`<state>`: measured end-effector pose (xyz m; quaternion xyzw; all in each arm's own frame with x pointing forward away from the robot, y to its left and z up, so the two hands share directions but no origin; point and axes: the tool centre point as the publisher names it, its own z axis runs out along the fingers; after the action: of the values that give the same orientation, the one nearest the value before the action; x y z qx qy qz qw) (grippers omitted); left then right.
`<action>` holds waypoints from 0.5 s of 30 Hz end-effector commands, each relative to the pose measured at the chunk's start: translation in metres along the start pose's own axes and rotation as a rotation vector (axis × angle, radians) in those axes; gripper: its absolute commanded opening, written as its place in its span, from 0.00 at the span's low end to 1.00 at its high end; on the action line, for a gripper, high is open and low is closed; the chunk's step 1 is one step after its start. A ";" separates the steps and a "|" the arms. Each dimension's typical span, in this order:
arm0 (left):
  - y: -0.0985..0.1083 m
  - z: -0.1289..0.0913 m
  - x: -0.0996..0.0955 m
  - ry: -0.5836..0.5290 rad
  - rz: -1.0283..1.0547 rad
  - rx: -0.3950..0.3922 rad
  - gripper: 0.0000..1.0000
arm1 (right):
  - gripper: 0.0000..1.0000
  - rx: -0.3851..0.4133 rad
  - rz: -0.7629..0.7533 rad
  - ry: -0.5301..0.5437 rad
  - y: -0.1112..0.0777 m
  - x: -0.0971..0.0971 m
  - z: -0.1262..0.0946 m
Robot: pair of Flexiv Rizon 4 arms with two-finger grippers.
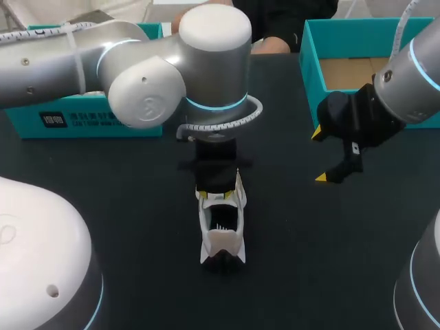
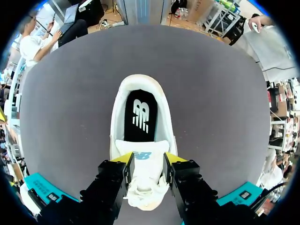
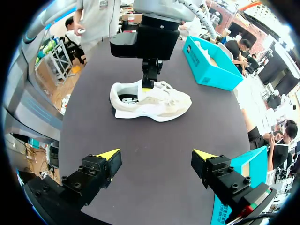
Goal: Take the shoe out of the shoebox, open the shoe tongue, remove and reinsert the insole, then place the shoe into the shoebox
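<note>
A white shoe (image 1: 221, 230) lies on the black table, its heel toward the table's front edge. Its black insole (image 2: 140, 117) shows inside the opening. My left gripper (image 2: 147, 164) hangs over the laces, its yellow-tipped fingers pressed to both sides of the raised tongue (image 2: 140, 152). The right wrist view shows the shoe (image 3: 159, 101) from the side, with the left gripper (image 3: 147, 84) coming down onto the tongue. My right gripper (image 1: 320, 156) hovers to the shoe's right, wide open and empty (image 3: 157, 159).
A teal shoebox (image 1: 311, 58) stands open at the back right, behind my right gripper. Another teal box part (image 1: 82, 117) lies at the back left under my left arm. The arms' white bases (image 1: 41, 261) fill the front corners.
</note>
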<state>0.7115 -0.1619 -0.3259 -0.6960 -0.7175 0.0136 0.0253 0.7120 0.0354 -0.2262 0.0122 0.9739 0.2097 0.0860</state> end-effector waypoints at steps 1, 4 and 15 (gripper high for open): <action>0.002 -0.001 -0.002 -0.010 -0.006 -0.008 0.40 | 1.00 0.001 0.000 -0.002 0.000 0.001 0.001; 0.006 -0.009 0.000 -0.031 -0.019 -0.018 0.40 | 1.00 0.001 0.000 -0.002 0.000 0.001 0.001; 0.007 -0.021 0.004 -0.056 -0.159 -0.051 0.47 | 1.00 0.001 0.000 -0.002 0.000 0.001 0.001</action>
<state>0.7234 -0.1672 -0.3170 -0.6578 -0.7528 0.0244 0.0049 0.7120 0.0354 -0.2262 0.0122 0.9739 0.2097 0.0860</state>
